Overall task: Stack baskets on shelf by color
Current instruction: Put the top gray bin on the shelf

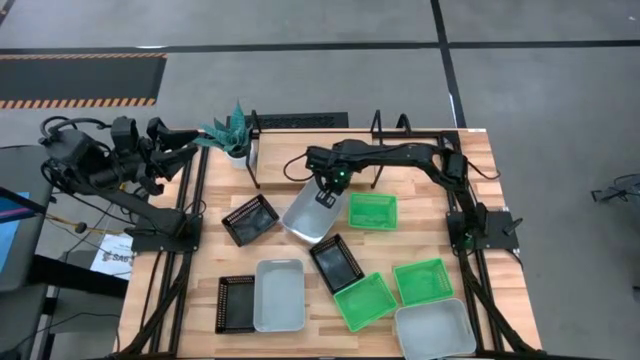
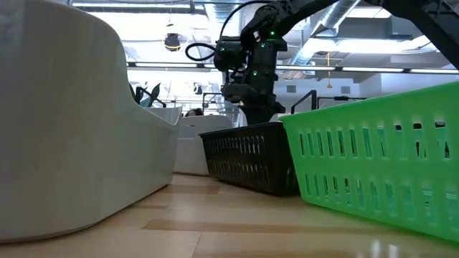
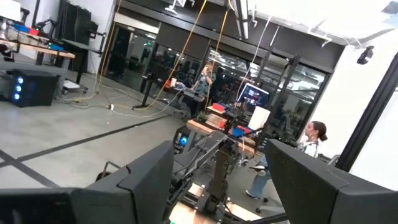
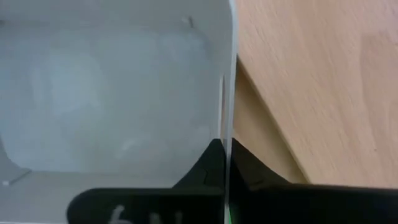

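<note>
Near the middle of the bench [image 1: 290, 235] you've got the right hand [image 1: 327, 195] clamped down on the wall of a grey-white basket [image 1: 308, 215]; the right wrist view shows its dark fingers [image 4: 211, 165] pinching that thin rim, one on each side. That basket sits flat, turned at an angle under the hand, just in front of the shelf [image 1: 375, 128], which runs along the far edge of the bench.

Around it: a green basket [image 1: 372, 210] just beside it on the right, a black basket [image 1: 249, 219] on its left, and another black basket [image 1: 336, 263] touching its near corner. Closer to you there's a second grey-white basket [image 1: 279, 295] lying partly over a third black basket [image 1: 233, 303], then two green ones [image 1: 365, 301] [image 1: 423, 281] and a third grey-white basket [image 1: 434, 330] at the near right corner. A teal spiky plant [image 1: 232, 133] sits at the shelf's left end.

Your left hand [image 1: 190, 143] is parked off the bench's far left corner with its fingers partly open. The bench top is light wood planks, floor's grey concrete. Behind it is an open workshop with glass partitions, and a person [image 3: 314, 140] off in the background.
</note>
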{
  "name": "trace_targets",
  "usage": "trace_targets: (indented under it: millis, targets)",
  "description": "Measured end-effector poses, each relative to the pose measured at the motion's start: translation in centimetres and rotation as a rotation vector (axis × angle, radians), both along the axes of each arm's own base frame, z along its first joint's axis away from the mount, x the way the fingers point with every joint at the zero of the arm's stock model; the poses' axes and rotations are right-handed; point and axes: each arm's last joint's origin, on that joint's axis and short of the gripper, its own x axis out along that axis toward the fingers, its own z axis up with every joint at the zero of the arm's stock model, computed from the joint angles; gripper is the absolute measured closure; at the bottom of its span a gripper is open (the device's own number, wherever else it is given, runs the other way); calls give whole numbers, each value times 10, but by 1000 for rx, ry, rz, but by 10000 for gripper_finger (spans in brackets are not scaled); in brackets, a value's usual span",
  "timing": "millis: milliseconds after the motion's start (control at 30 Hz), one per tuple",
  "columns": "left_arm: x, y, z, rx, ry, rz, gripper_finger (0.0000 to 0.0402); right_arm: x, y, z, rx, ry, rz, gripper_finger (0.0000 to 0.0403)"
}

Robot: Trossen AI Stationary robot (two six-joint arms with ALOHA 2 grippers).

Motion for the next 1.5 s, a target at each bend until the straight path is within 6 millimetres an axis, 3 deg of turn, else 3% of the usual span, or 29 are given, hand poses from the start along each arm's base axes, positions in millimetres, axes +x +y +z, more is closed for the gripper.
trace_targets:
  millis: [167, 367, 700, 900, 1233, 1500]
  targets:
    - [0, 0, 0, 0, 0, 1, 157, 1, 4, 2, 6, -1, -20, 389]
    - [0, 1, 0, -4, 2, 21, 157, 7, 4, 24, 13, -41, -8, 394]
    - [0, 1, -1, -2, 6, 21, 157, 6, -12, 90, -26, -139, 32, 400]
    - [0, 1, -3, 6, 27, 22, 157, 0, -36, 131, -122, -263, 110, 400]
    - [0, 1, -3, 0, 29, 53, 157, -28, -108, 134, -229, -273, 103, 400]
    - [0, 2, -3, -8, 31, 92, 157, -42, -131, 134, -257, -261, 95, 399]
